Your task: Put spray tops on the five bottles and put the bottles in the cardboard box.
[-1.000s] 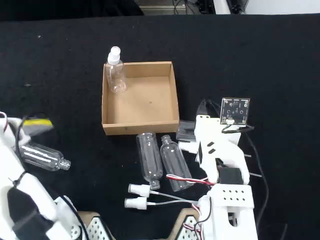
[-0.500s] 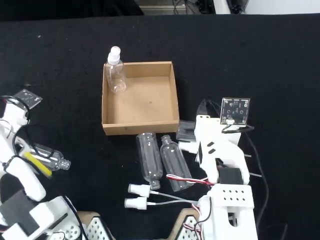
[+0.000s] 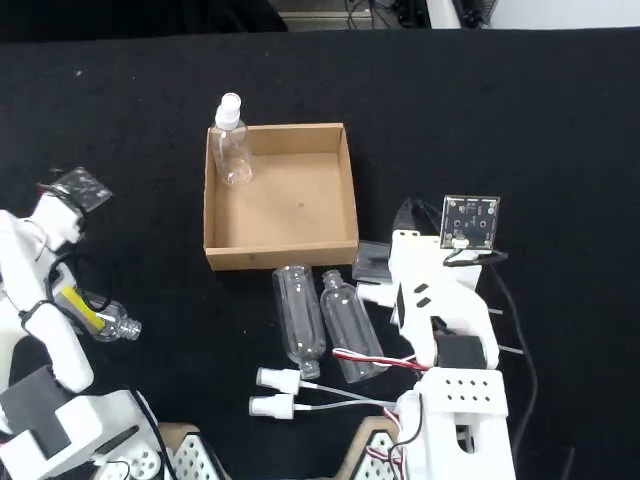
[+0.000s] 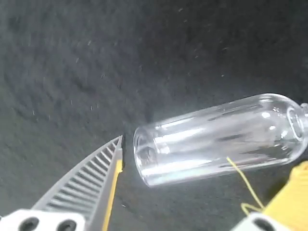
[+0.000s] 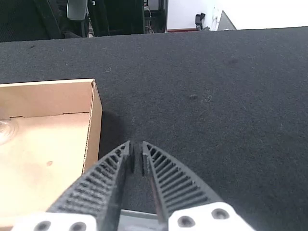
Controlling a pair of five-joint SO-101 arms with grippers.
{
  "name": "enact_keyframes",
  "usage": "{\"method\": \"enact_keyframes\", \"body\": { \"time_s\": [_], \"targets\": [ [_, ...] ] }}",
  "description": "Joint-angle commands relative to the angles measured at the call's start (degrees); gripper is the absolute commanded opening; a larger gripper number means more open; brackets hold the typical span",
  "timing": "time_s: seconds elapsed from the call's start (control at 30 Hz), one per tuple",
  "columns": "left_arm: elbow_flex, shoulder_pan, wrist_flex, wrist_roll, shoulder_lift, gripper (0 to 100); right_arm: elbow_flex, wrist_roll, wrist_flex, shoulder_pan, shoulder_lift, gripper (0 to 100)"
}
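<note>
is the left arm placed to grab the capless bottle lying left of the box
Probably yes. The left pincer hangs open right over the lying capless bottle, one finger by its base and one near its neck, with nothing else between them.

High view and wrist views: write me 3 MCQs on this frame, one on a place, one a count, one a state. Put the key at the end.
1. Where is the capped bottle?
A) standing in a far corner of the cardboard box
B) lying outside it
C) held in the air

2. How many loose spray tops lie outside the box?
A) one
B) two
C) five

3. What state is the left gripper in?
A) shut on a spray top
B) shut, empty
C) open around the uncapped bottle

Key: A, it stands upright in the box corner; B, two white ones lie side by side; C, its fingers sit either side of the lying bottle.
</note>
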Motion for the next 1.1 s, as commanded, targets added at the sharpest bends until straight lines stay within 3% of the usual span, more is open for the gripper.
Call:
{"method": "enact_keyframes", "body": {
  "time_s": [0.0,0.2,0.7,0.8,0.9,1.07],
  "targets": [
    [1.36,1.36,-3.08,-4.92,0.62,47,-0.31,-0.09,-1.32,0.18,-1.27,1.5],
    [6.46,-3.12,-17.32,-9.49,5.63,47,-0.31,-0.09,-1.32,0.18,-1.27,1.5],
    [7.16,-3.12,-17.58,-8.79,5.71,45,-0.22,-0.09,-1.32,0.18,-1.27,1.5],
    [6.46,-3.30,-13.27,-8.79,4.40,30,-0.22,-0.09,-1.32,0.18,-1.27,1.5],
    [4.53,-2.68,-3.96,-8.44,1.32,13,-0.31,-0.09,-1.32,0.18,-1.27,1.5],
    [4.53,-0.57,9.32,-8.26,-3.52,9,-0.48,-0.09,-1.32,0.18,-1.27,1.5]
  ]
}}
